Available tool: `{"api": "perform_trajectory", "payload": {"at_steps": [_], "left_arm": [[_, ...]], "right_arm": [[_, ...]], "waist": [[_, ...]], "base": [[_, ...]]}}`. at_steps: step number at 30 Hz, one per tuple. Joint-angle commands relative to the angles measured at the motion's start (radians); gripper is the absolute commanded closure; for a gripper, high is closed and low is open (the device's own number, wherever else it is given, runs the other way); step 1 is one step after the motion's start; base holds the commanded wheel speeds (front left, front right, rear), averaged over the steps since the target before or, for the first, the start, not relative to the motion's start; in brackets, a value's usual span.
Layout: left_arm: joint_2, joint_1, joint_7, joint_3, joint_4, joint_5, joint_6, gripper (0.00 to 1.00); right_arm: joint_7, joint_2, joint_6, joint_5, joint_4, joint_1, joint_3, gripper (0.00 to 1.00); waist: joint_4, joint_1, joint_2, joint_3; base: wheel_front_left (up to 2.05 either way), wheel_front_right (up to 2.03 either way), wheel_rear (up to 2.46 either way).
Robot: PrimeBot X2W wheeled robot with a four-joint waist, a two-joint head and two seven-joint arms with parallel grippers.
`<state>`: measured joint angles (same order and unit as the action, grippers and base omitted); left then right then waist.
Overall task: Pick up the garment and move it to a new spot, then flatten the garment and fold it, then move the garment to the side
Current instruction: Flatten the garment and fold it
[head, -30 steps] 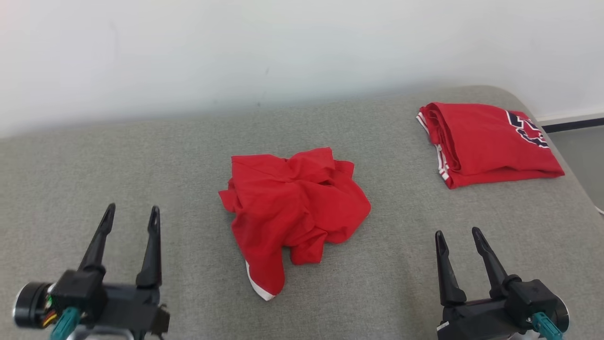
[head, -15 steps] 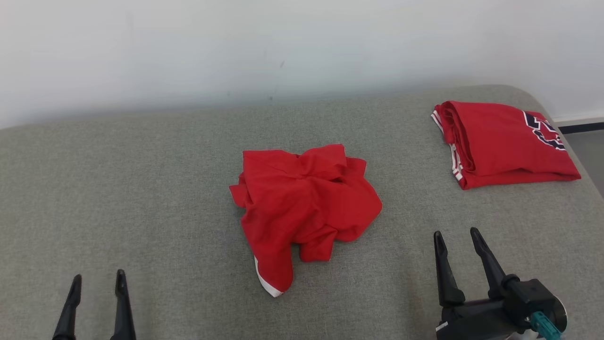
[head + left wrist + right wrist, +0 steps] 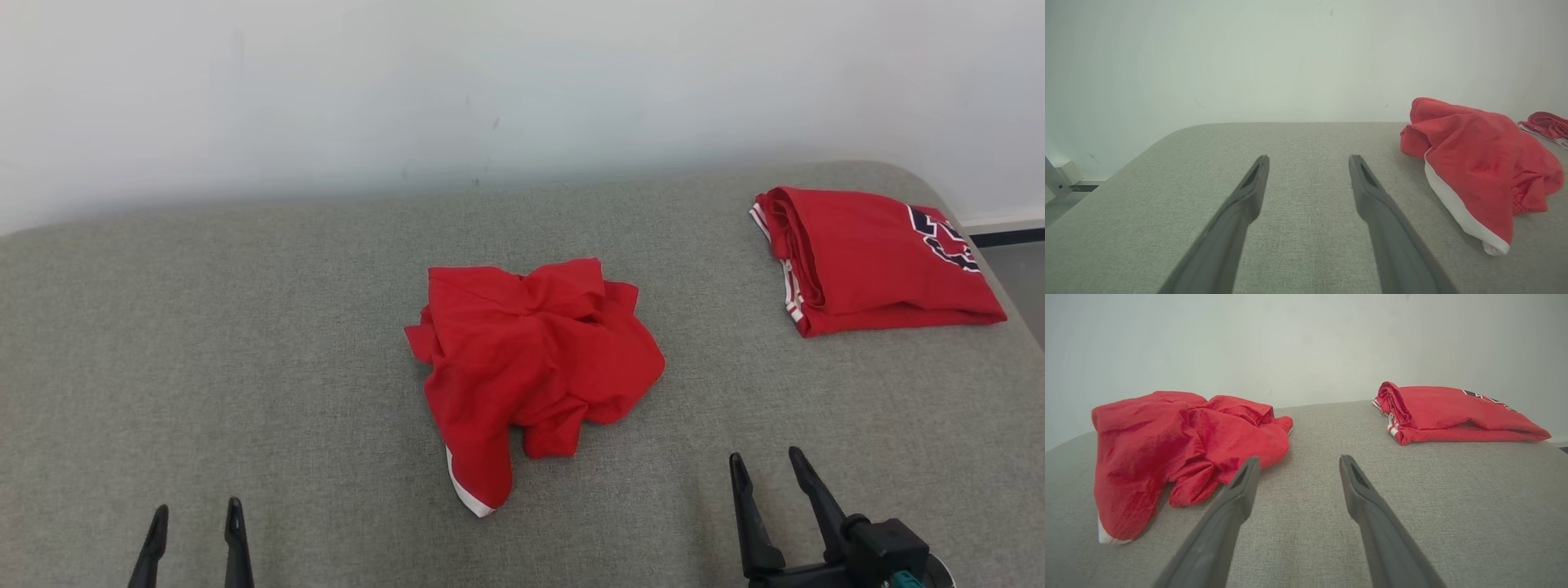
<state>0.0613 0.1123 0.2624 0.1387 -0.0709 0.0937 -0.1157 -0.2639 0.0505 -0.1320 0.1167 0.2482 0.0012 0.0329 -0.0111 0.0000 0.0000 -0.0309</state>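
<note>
The left gripper (image 3: 197, 510) hangs at the worktop's (image 3: 269, 327) near left edge, jaws released, empty. The crumpled red garment (image 3: 531, 367) lies mid-worktop, white-trimmed hem toward the near edge. The right gripper (image 3: 767, 459), jaws likewise released, sits by the near right edge; a folded red shirt (image 3: 873, 261) fills the far right corner. Best to pinch a raised ridge of the heap, lift clear, and avoid the folded one.

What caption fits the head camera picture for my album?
Open left gripper and right gripper face a crumpled red garment on a grey cushion.
</note>
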Motion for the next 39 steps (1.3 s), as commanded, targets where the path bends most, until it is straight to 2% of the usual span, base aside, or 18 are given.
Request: {"api": "perform_trajectory", "payload": {"at_steps": [1, 23, 39], "left_arm": [[-0.003, 0.008, 0.003, 0.001, 0.002, -0.009, -0.006, 0.0], [-0.009, 0.027, 0.003, -0.026, -0.046, -0.01, -0.013, 0.0], [-0.01, 0.017, 0.003, 0.007, -0.081, -0.053, -0.014, 0.0]], "right_arm": [[0.0, 0.0, 0.003, 0.008, 0.003, 0.005, 0.003, 0.0], [0.0, -0.001, 0.003, 0.015, 0.015, 0.029, 0.015, 0.0], [0.0, -0.001, 0.003, 0.006, 0.006, 0.029, 0.015, 0.0]], "waist": [[0.001, 0.0, 0.0, 0.001], [0.031, 0.0, 0.0, 0.023], [0.027, 0.0, 0.0, 0.014]], "base": [[0.0, 0.0, 0.0], [0.0, 0.0, 0.0], [0.0, 0.0, 0.0]]}}
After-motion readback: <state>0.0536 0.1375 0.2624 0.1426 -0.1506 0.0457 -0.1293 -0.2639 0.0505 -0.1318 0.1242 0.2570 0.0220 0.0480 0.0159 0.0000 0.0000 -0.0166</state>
